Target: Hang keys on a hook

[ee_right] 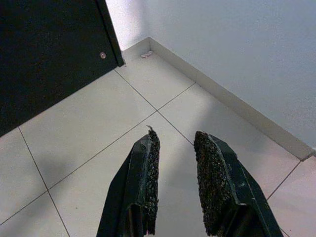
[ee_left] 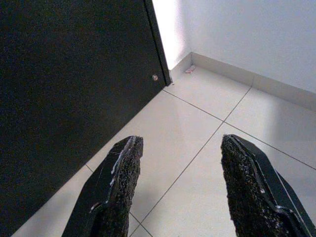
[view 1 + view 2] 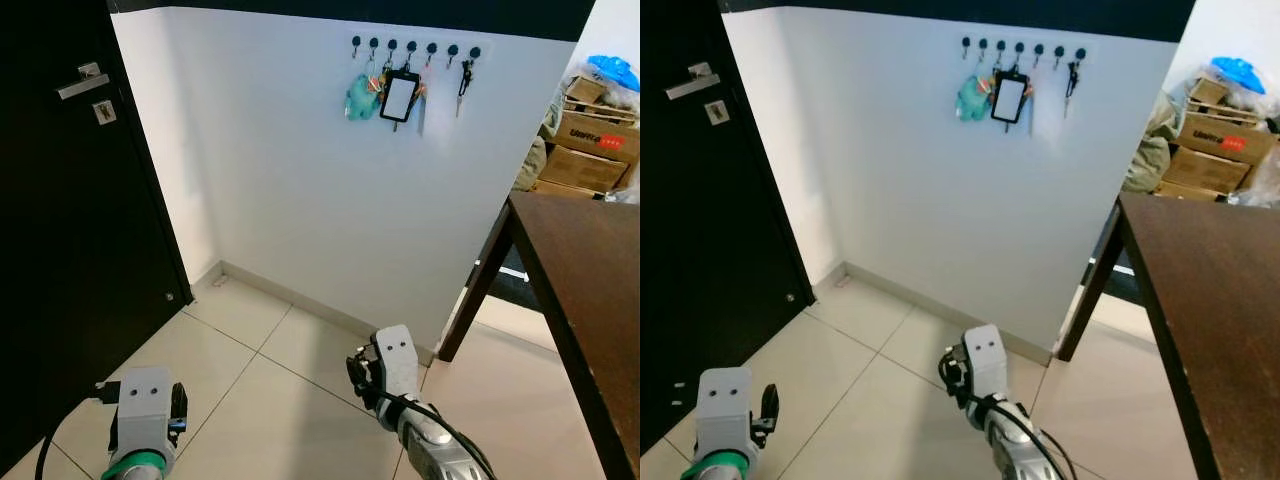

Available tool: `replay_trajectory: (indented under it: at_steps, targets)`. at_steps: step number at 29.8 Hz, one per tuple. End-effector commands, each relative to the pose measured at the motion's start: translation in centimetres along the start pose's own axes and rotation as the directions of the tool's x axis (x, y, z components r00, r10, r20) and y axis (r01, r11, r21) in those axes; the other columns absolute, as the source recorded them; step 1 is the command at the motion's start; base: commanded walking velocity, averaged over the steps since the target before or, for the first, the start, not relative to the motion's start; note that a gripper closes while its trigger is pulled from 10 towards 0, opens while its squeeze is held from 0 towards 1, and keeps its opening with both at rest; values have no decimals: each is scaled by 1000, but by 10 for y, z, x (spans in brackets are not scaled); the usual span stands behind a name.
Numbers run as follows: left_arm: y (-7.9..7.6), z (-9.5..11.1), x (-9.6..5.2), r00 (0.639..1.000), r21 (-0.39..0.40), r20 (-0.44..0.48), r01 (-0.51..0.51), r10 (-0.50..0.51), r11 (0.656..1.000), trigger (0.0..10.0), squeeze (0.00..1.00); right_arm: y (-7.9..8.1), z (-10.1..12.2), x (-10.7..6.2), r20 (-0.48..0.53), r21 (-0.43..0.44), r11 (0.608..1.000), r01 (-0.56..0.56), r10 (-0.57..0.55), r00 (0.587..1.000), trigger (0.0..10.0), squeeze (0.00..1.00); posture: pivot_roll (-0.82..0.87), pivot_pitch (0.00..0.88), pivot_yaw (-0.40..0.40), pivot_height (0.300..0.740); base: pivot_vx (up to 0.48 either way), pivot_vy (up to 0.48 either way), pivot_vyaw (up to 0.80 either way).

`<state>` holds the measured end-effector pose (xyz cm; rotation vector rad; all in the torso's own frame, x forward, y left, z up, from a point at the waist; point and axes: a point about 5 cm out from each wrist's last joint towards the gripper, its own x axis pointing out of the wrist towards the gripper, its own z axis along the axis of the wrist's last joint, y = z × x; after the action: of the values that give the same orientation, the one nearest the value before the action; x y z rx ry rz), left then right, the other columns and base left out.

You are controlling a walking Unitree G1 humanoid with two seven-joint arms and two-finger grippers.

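A white wall (image 3: 300, 170) with a pale skirting board runs across from 11 to 1 o'clock, above a floor (image 3: 250, 390) of large cream tiles with dark grout lines. A black door (image 3: 60, 220) with a silver lever handle (image 3: 82, 80) stands at 9 o'clock. At 3 o'clock a dark wooden worktop (image 3: 590, 270) juts in, with stacked cardboard boxes (image 3: 595, 125) behind it.

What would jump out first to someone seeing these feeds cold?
The row of black hooks high on the white wall, with a teal charm and a black-framed card hanging there. Below, the left gripper and right gripper hang open over pale floor tiles, holding nothing.
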<state>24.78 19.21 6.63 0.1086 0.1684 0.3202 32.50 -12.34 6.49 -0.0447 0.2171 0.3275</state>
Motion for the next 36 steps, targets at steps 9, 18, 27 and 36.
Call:
replay_trajectory:
  at_steps: [9,18,27,36]
  targets:
    - [3,-6,-2,1000,-6,-11,-5,5,1000,10000,0,2,-1,0,0,1,1000,-4,4,1000,10000,0,-115,84,83,740,0,0,0]
    - [-1,-4,0,1000,-17,-9,6,-6,1000,10000,0,3,0,2,-1,2,1000,-14,14,1000,10000,0,-122,83,79,740,0,0,0]
    - [-1,-3,2,1000,-15,-4,-1,1,1000,10000,0,3,2,4,-5,-5,1000,-22,22,1000,10000,0,-129,77,68,740,0,0,0]
    - [0,-4,3,1000,-19,-7,-4,4,1000,10000,0,3,2,5,-7,-6,1000,-22,22,1000,10000,0,-151,80,71,740,0,0,0]
